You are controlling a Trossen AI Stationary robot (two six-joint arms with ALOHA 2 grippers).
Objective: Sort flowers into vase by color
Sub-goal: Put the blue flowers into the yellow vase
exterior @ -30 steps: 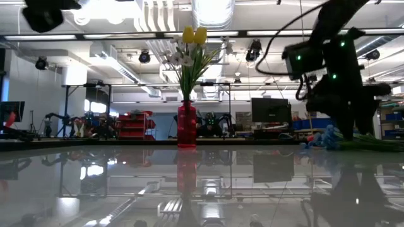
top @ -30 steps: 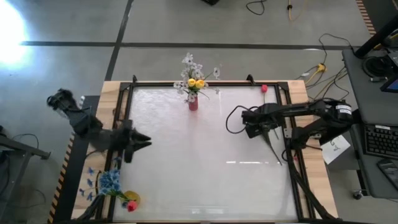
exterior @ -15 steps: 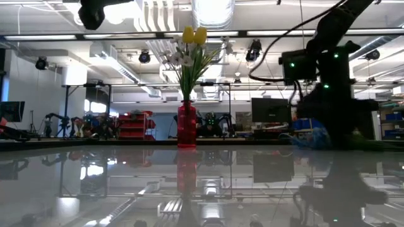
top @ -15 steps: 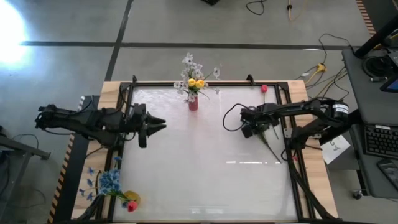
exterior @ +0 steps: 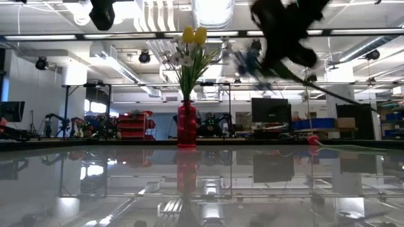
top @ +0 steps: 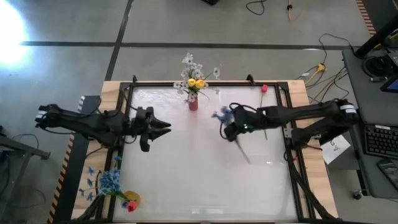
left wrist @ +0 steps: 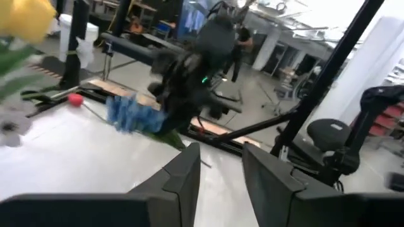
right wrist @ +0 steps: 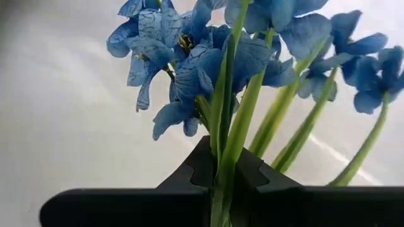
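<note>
Vase (top: 193, 103) stands at the worktop's far edge, up and leftward of the right tool (top: 231, 127), which is clamped on a blue flower (right wrist: 189, 57) whose stem trails back toward the near right. Left tool (top: 163, 124), fingers narrowly parted and holding nothing, hovers about equally near the vase.

The high view looks straight down on the whole bench (top: 205, 155); the low view sits at bench-top level, facing across to the room. Both share the vase (top: 193, 103) and the blue flower (top: 221, 115), which the right wrist view shows close up.
</note>
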